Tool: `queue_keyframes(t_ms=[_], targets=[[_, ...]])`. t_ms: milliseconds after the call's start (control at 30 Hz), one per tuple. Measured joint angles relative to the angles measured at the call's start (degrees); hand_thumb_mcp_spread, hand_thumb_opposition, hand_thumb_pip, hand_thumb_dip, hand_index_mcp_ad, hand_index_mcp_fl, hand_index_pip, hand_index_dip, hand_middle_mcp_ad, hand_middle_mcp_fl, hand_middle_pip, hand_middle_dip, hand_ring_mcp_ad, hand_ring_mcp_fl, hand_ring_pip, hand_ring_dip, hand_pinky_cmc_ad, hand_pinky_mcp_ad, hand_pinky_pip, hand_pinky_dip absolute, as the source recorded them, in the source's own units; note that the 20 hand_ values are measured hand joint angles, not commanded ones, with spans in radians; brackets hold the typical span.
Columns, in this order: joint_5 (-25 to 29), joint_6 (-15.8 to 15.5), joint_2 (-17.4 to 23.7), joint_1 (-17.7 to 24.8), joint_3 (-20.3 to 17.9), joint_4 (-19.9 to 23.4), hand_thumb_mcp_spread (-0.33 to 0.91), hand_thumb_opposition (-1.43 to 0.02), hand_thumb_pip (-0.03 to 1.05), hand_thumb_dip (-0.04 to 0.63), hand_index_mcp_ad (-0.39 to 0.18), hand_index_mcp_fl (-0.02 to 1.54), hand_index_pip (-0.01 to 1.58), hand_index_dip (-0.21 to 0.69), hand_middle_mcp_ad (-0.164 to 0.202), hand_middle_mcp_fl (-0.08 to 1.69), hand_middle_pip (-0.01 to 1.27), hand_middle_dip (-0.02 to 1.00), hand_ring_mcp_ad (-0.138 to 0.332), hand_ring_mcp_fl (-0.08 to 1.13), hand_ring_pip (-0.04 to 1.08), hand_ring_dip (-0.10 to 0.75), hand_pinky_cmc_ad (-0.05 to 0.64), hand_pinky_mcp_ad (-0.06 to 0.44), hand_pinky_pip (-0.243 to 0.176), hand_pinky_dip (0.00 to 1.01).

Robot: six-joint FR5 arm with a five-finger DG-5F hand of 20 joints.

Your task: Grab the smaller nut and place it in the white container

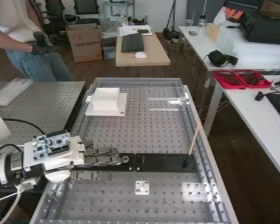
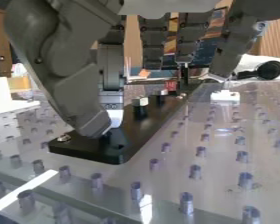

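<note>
Hand: you have the dark grey hand point(image 1: 101, 160) over the end of the black bar nearest the arm, in the high view; you cannot tell from these pictures whether it is clenched or grasping a nut.
Wrist view: here the hand point(image 2: 61, 65) hangs low, close above that same bar end.
Black bar: it lies flat across the perforated tabletop point(image 1: 134, 132), and you can trace the bar point(image 1: 164, 162) away from the arm.
Nuts: your wrist view gives one light metal nut point(image 2: 139, 101) raised on the bar, with another nut point(image 2: 162, 92) farther along it; which is the smaller, you cannot tell.
Small metal piece: a little round piece point(image 2: 63, 137) sits at the near bar end, just beside the hand.
White container: your boxy white container point(image 1: 105, 97) stands on a white base toward the tabletop's far left, well apart from the hand.
Stick: a thin, pinkish stick point(image 1: 194, 137) leans at a slant near the bar's right end.
White plate: a small square plate point(image 1: 142, 188) with dark dots lies on your side of the bar.
Red trays: two trays point(image 1: 230, 79) rest on the white side table point(image 1: 257, 120), to your right.
</note>
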Motion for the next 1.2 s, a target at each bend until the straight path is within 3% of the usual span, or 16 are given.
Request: queue_keyframes(t_ms=[433,767,1200], targets=[[0.1,1.5,0.3,0.3,0.0,1.5,0.39,-0.88,0.71,0.220,-0.175,0.40,1.51,-0.075,0.072,0.07,0.13,0.24,0.134,0.00,0.08,0.112,0.346,0.278,-0.089,0.42],[-0.2,3.0,1.4,0.6,0.2,2.5,0.39,-0.90,0.71,0.220,-0.175,0.40,1.51,-0.075,0.075,0.07,0.14,0.24,0.127,0.00,0.09,0.112,0.346,0.278,-0.075,0.42],[-3.4,6.2,6.7,2.8,-1.2,4.2,0.39,-0.90,0.71,0.220,-0.175,0.40,1.51,-0.075,0.075,0.07,0.14,0.24,0.127,0.00,0.09,0.110,0.346,0.278,-0.075,0.42]])
